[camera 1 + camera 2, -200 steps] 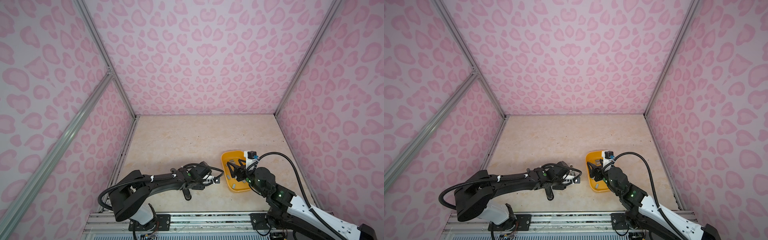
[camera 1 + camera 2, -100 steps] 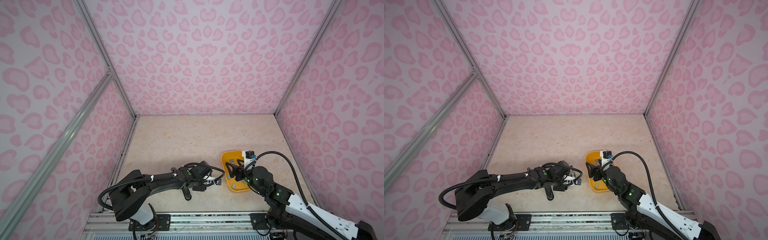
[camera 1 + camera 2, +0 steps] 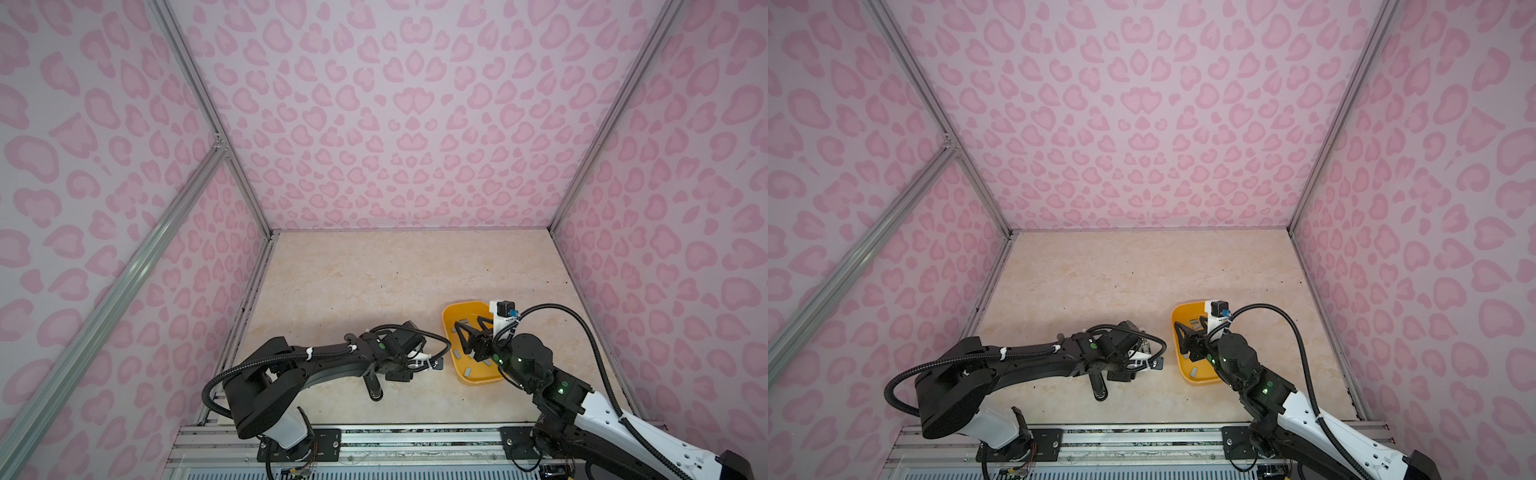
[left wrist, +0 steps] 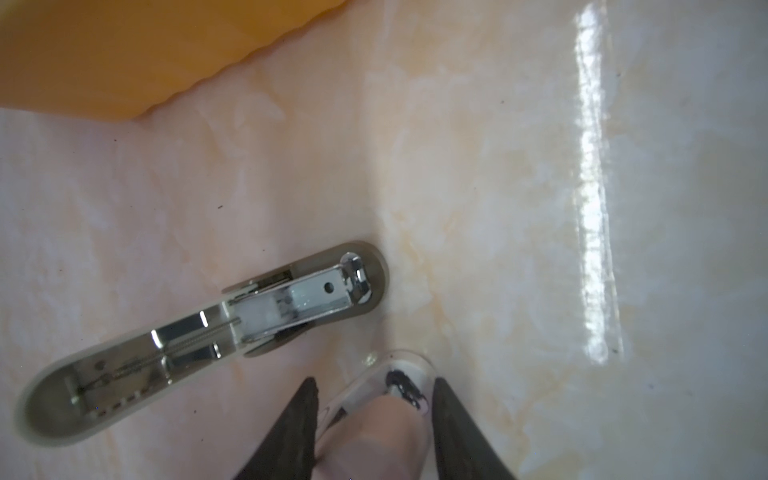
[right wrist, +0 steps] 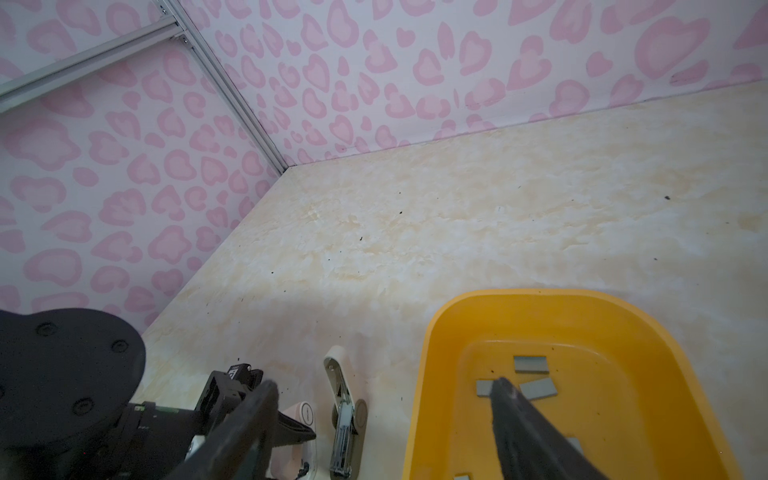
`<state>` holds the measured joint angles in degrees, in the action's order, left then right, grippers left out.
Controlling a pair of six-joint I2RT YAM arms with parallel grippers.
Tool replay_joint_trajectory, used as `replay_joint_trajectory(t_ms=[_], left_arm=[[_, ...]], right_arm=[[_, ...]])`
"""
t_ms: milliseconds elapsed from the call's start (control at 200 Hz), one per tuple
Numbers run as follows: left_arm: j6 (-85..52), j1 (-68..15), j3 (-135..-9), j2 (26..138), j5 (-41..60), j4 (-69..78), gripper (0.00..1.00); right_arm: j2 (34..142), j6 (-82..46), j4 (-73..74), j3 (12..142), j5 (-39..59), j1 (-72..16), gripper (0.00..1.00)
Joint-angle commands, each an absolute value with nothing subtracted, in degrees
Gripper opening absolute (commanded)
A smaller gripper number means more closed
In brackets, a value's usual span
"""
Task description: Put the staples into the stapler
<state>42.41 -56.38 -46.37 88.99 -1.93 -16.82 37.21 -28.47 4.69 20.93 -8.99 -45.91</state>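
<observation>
An open grey stapler (image 4: 249,316) lies flat on the table with its metal magazine exposed, beside the yellow tray (image 5: 419,395); the right wrist view also shows this stapler (image 5: 345,419). My left gripper (image 4: 374,382) is closed around a second, pale pink stapler (image 4: 386,432), one finger on each side of it. It sits low on the table, just left of the tray, in both top views (image 3: 428,361) (image 3: 1152,360). Several grey staples (image 5: 530,363) (image 3: 467,370) lie in the tray. My right gripper (image 5: 384,382) (image 3: 468,322) hangs wide open above the tray, holding nothing.
Pink patterned walls close in the table on three sides, and the right wall is near the tray (image 3: 1173,328). The left arm (image 3: 332,361) lies low across the front of the table. The beige tabletop (image 3: 395,270) stretches behind both grippers.
The right gripper has stayed in place above the tray. The left gripper has barely moved beside the staplers.
</observation>
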Motion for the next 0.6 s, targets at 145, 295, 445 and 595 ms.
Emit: replay_joint_trajectory(t_ms=[145, 295, 445, 595], left_arm=[[41.53, -55.68, -45.95, 87.07, -2.37, -18.61, 0.46], [41.41, -55.67, -46.23, 87.20, -2.19, -19.51, 0.46], [41.51, -55.71, -47.04, 88.65, -1.80, -20.39, 0.42], [41.41, -55.68, -47.70, 89.30, -1.41, -21.10, 0.25]], right_arm=[[36.47, -28.30, 5.10, 20.48, -8.71, -45.53, 0.81], [36.36, -28.56, 4.94, 20.39, -8.68, -45.35, 0.81], [36.06, -28.52, 4.62, 20.43, -8.54, -45.35, 0.81], [35.51, -28.57, 4.76, 20.30, -8.44, -45.31, 0.81]])
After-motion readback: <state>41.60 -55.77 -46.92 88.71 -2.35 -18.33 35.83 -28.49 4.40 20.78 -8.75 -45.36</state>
